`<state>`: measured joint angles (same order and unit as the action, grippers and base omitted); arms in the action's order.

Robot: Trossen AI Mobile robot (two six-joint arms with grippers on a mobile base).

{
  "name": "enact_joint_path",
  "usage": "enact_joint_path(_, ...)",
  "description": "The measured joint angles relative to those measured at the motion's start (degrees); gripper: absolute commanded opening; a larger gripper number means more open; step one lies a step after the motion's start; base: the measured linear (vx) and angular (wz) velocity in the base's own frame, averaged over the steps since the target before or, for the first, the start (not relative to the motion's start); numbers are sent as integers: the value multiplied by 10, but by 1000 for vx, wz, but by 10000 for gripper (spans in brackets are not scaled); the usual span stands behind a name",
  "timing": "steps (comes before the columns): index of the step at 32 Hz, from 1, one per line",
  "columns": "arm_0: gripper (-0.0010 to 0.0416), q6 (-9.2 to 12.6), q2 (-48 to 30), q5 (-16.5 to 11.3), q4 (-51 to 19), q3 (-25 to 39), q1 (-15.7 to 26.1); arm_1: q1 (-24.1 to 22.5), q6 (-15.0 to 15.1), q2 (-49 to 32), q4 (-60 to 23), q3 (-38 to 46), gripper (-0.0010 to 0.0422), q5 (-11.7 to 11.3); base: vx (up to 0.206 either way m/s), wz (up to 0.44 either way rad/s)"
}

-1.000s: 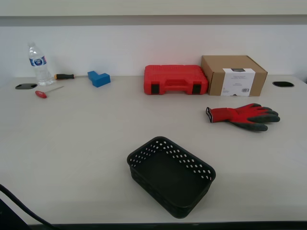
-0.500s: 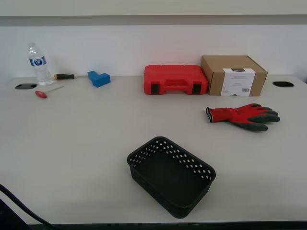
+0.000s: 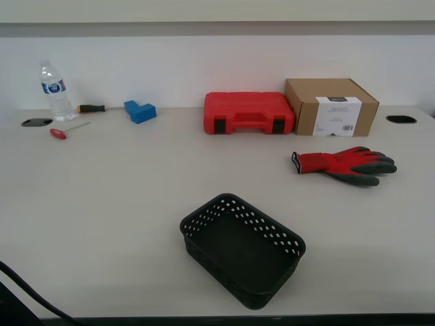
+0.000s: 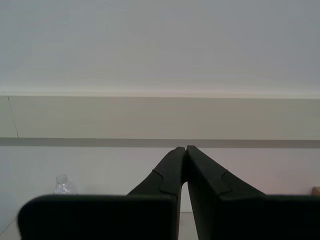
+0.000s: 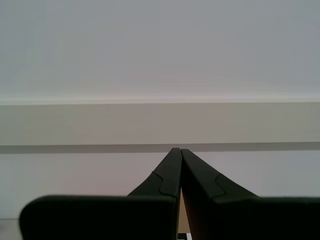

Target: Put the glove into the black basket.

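Observation:
The red glove (image 3: pixel 343 164) with dark grey fingertips lies flat on the table at the exterior view's right, cuff toward the middle. The black basket (image 3: pixel 242 248) with perforated sides stands empty near the table's front edge. Neither gripper shows in the exterior view. My first gripper (image 5: pixel 179 151) is shut with its tips together, holds nothing and points at the wall. My second gripper (image 4: pixel 185 149) is also shut and empty and faces the wall. Glove and basket are out of both wrist views.
A red plastic tool case (image 3: pixel 248 113) and a cardboard box (image 3: pixel 331 106) stand at the back behind the glove. A water bottle (image 3: pixel 54 91), two screwdrivers (image 3: pixel 66 130) and a blue block (image 3: pixel 140 111) are at the back left. A dark cable (image 3: pixel 27 292) crosses the front left corner.

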<state>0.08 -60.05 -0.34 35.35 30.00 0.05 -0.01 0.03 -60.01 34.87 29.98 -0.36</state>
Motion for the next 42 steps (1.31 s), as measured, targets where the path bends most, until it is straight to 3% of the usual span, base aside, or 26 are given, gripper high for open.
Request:
enact_joint_path(7, 1, 0, 0, 0, -1, 0, 0, 0, 0, 0, 0, 0, 0, 0, 0, 0)
enact_joint_path(12, 1, 2, -2, 28, -63, 0, -2, 0, 0, 0, 0, 0, 0, 0, 0, 0)
enact_joint_path(13, 1, 2, -9, 44, -96, 0, -2, 0, 0, 0, 0, 0, 0, 0, 0, 0)
enact_joint_path(18, 1, 3, -61, 49, -146, 0, -4, 0, 0, 0, 0, 0, 0, 0, 0, 0)
enact_joint_path(26, 1, 10, -214, 50, -162, 18, -5, 0, 0, 0, 0, 0, 0, 0, 0, 0)
enact_joint_path(34, 1, 12, -424, 53, -215, 126, -5, 0, 0, 0, 1, 0, 0, 0, 0, 0)
enact_joint_path(42, 1, 7, -540, 65, -235, 200, -5, 0, 0, 0, 0, 0, 0, 0, 0, 0)
